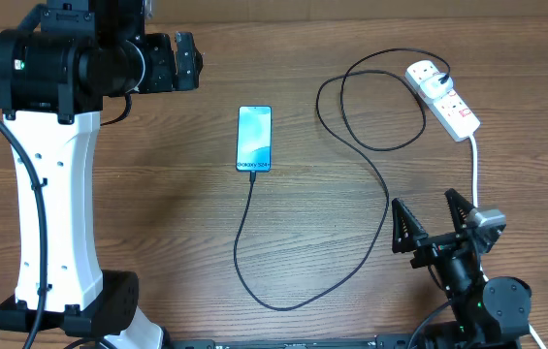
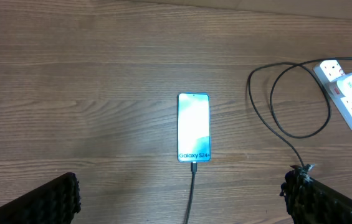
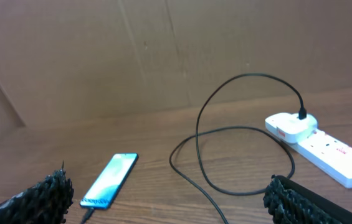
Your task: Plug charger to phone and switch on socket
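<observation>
- The right hand [image 1: 424, 206] hangs released and empty over the desk's [image 1: 157, 213] near edge.
- Mid-desk, the charger's [image 2: 192, 180] tip appears seated in the phone [image 1: 254, 138].
- Farther off, ahead and slightly right of that hand, the socket [image 1: 445, 99] lies diagonally with the white plug in it.
- The left hand [image 1: 181, 60], also released, is well apart, so the right arm likely suits the switch.

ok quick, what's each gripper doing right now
Left gripper: open, holding nothing.
Right gripper: open, holding nothing.
</observation>
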`<state>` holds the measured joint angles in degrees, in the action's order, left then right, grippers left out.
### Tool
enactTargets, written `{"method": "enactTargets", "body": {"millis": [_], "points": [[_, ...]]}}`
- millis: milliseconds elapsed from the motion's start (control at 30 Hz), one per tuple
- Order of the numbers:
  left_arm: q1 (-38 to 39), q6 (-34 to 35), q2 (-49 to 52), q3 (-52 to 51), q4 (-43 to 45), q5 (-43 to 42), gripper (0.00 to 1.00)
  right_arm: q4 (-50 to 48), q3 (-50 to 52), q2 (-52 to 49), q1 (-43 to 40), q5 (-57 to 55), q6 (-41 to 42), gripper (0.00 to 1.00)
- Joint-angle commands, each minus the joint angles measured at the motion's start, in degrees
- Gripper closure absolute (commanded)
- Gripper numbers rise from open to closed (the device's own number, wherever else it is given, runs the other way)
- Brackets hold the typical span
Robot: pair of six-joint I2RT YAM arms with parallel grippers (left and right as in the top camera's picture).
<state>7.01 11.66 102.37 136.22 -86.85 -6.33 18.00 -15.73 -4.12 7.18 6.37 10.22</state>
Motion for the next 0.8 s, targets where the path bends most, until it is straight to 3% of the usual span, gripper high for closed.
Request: {"method": "enactTargets", "body": {"millis": [0,567,767], "points": [[-0.22,0.15,0.48,0.00,0.11,0.57,0.00,-2.03,3.06,2.67,0.15,-0.72,-1.62,0.00],[-0.22,0.15,0.48,0.00,0.11,0.57,0.00,-18.62,15.28,3.96,0.09,0.07,-6.03,0.00],[-0.22,0.15,0.48,0.00,0.09,0.57,0.00,-18.25,15.26,3.98,0.09,1.90,-9.92,0.00]]}}
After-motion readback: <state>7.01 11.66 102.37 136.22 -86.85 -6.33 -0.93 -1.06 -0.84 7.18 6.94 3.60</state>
